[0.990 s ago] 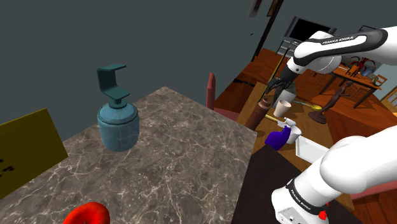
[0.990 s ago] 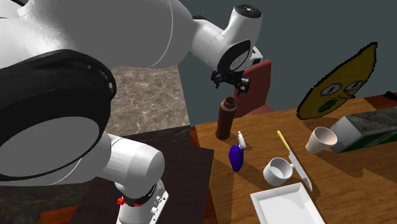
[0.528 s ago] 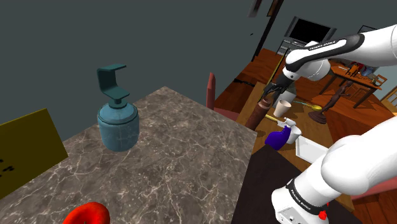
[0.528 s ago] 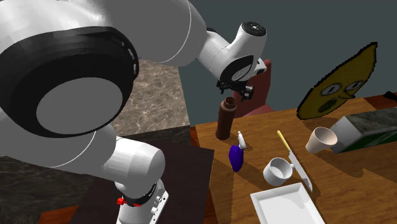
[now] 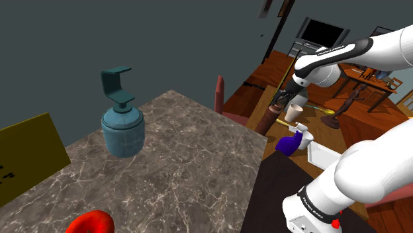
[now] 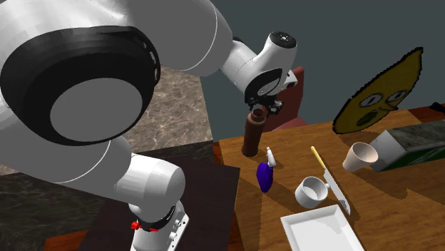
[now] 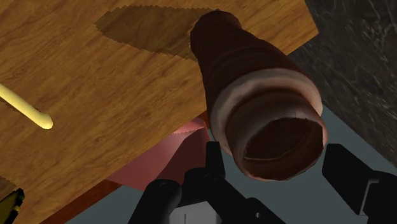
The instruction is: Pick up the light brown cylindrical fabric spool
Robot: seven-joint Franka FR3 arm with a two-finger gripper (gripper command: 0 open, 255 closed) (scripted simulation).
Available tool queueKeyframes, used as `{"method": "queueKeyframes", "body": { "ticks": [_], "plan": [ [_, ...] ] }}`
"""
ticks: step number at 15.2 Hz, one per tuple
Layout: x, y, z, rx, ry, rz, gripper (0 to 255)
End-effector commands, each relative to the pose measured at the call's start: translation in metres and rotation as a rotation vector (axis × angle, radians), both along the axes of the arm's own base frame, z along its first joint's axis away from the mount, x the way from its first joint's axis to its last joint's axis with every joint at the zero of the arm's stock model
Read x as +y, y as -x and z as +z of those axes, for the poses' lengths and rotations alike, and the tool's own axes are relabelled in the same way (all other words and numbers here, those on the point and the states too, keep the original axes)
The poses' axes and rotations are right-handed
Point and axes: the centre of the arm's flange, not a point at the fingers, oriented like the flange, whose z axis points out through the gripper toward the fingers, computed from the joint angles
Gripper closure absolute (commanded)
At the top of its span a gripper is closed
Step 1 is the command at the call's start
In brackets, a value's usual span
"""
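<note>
even diffuse light, moderately bright. spool (image 7: 257,95) throws jagged-edged shadow across wooden table (image 7: 95,108) in wrist view. soft highlights on white arm (image 6: 164,36). wall (image 5: 165,40) behind dim, flat.

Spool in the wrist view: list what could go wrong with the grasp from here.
1. The brown spool stands tall and narrow near the corner of the wooden table. A sideways knock could tip it over the edge.
2. The gripper is open, its jaws either side of the spool's top. One jaw looks closer to the rim and may clip it on the way down.
3. The purple spray bottle stands close by, so a toppling spool could hit it.
</note>
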Motion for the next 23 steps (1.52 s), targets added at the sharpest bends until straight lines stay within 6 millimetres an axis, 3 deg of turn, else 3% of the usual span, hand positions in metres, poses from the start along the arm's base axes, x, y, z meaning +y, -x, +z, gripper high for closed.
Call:
{"method": "queueKeyframes", "body": {
  "ticks": [1, 6, 21, 23],
  "plan": [
    [0.000, 0.000, -0.001, 0.002, -0.001, 0.000, 255],
    [0.001, -0.001, -0.002, 0.002, -0.001, 0.000, 255],
    [0.001, -0.001, 0.078, 0.002, -0.001, 0.000, 255],
    [0.001, -0.001, 0.078, 0.002, -0.001, 0.000, 255]
  ]
}}
